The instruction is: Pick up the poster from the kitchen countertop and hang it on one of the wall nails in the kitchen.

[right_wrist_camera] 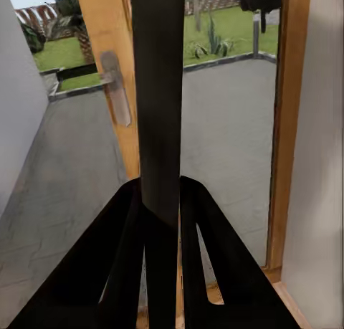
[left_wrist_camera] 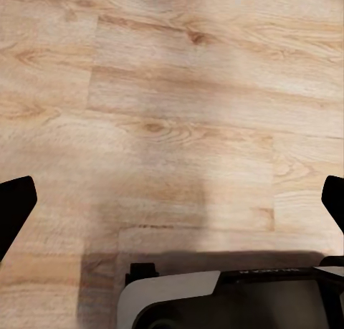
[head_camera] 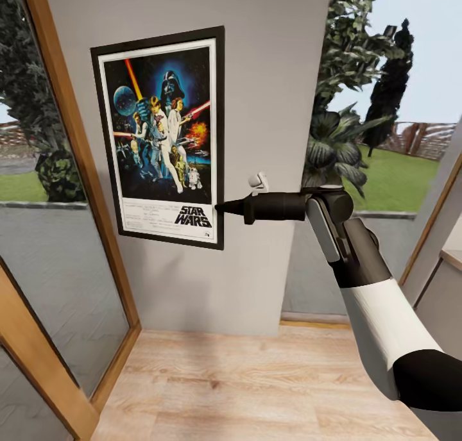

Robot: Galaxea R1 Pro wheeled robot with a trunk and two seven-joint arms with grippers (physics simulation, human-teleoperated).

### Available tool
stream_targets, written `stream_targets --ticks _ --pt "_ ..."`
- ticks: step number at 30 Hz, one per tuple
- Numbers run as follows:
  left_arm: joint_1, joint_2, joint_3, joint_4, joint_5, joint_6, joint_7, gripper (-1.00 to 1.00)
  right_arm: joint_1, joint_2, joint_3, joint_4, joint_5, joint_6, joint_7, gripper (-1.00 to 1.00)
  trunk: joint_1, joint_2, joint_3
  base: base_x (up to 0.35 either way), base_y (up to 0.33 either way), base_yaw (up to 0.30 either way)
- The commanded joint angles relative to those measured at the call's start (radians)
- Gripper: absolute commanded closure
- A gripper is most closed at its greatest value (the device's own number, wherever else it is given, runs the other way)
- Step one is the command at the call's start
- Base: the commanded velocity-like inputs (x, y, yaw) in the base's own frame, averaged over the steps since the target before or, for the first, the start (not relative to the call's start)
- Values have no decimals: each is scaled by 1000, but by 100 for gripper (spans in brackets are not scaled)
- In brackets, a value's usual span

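The right tool (head_camera: 221,206) is clamped on the lower right edge of the Star Wars poster (head_camera: 163,133), which is held upright in the air in front of the grey wall (head_camera: 276,75), extending up and to the left from the fingertips. In the right wrist view the poster (right_wrist_camera: 158,92) shows edge-on as a dark slab between the two closed-in fingers (right_wrist_camera: 122,257), with a wooden door frame (right_wrist_camera: 107,71) beyond. The left tool (left_wrist_camera: 172,200) points down at the wooden floor (left_wrist_camera: 179,114), its fingers set wide apart.

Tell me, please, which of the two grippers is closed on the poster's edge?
The right gripper: its fingers pinch the poster at its lower right edge in the air in front of the grey wall. The left gripper hangs open above wooden floor.
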Motion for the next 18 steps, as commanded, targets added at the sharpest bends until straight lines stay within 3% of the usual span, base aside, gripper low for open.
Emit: stream_targets --ticks 1,18 --pt "0 0 3 -1 -1 -1 -6 -100 -1 -1 1 0 -4 5 1 100 1 -2 -2 323 0 0" --pt "0 0 3 -1 -1 -1 -5 -100 -1 -1 0 0 -5 5 1 100 1 -2 -2 315 0 0"
